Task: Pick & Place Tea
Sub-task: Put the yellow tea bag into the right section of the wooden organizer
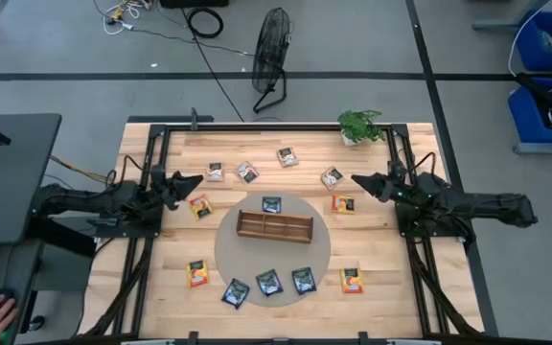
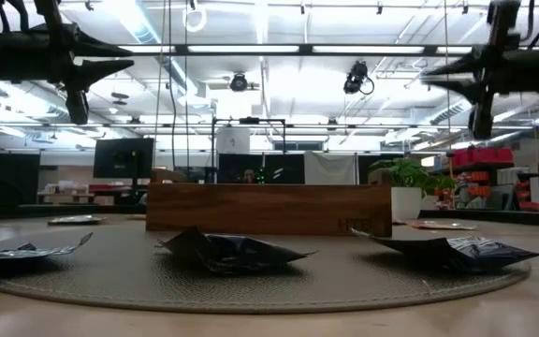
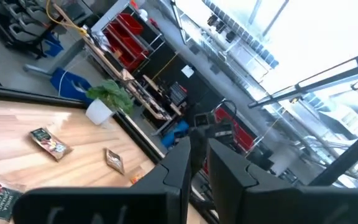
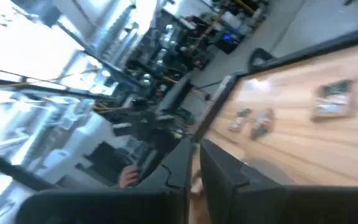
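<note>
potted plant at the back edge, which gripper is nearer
Right. The right gripper sits just in front of the potted plant; the left gripper is far across the table.

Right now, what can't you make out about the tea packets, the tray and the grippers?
- Long brown wooden compartment tray: low view shows only its side wall, so the contents are hidden.
- Small flat square tea packets: printing too small, high view.
- Left gripper and right gripper: both are slightly open, holding nothing.

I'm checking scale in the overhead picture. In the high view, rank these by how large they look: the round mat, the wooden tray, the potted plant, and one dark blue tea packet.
Largest to smallest:
1. Round mat
2. Wooden tray
3. Potted plant
4. Dark blue tea packet

The high view looks straight down on the table, so nearness hardly skews this.
</note>
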Motion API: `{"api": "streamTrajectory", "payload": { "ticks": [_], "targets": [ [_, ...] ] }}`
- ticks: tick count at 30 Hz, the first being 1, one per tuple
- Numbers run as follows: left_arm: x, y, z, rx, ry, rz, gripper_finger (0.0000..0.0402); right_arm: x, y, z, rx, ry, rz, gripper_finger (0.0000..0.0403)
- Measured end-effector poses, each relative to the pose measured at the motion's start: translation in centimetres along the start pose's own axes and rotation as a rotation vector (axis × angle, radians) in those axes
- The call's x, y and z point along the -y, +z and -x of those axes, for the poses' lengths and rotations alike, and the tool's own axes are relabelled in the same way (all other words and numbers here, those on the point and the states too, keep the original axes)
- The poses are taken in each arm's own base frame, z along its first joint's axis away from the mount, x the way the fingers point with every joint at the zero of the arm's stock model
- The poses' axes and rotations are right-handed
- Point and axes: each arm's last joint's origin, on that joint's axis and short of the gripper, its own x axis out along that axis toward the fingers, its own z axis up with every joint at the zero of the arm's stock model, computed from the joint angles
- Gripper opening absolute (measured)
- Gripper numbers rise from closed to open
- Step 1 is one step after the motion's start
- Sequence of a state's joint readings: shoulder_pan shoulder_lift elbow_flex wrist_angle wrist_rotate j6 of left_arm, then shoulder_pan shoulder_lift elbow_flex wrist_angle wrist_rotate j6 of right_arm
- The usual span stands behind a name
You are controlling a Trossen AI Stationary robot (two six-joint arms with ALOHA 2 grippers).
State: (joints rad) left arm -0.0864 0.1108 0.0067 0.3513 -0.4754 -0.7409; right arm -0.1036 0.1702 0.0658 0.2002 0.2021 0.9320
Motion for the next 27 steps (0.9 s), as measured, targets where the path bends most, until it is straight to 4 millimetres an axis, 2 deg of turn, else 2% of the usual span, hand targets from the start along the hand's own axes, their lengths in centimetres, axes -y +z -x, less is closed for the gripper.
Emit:
{"api": "streamTrajectory", "payload": {
  "ticks": [3, 6, 10, 15, 17, 21, 27],
  "targets": [
    [0.0, 0.0, 0.0, -0.003, 0.002, 0.006, 0.0055, -1.5, 1.0, -0.1, -0.03, -0.008, 0.061, 0.0048],
    [0.0, 0.0, 0.0, -0.003, 0.002, 0.006, 0.0055, -2.3, 1.4, -0.2, -0.146, -0.091, 0.097, 0.007],
    [0.0, 0.0, 0.0, -0.003, 0.002, 0.007, 0.0055, -2.8, 1.6, -0.4, -0.316, -0.234, 0.076, 0.0119],
    [0.0, 0.0, 0.0, -0.003, 0.002, 0.044, 0.0055, -3.5, 2.0, -0.8, -0.409, -0.378, 0.081, 0.019],
    [0.0, 0.0, 0.0, -0.003, 0.002, 0.058, 0.0055, -3.8, 2.0, -1.4, -0.448, -0.384, 0.131, 0.0209],
    [0.0, 0.0, 0.0, -0.003, 0.001, 0.058, 0.0055, -4.4, 1.8, -3.3, -0.556, -0.357, 0.299, 0.0224],
    [0.0, 0.0, 0.0, -0.002, 0.0, 0.066, 0.0055, -2.4, 0.3, -4.7, -0.744, -0.582, 0.491, 0.022]
  ]
}}
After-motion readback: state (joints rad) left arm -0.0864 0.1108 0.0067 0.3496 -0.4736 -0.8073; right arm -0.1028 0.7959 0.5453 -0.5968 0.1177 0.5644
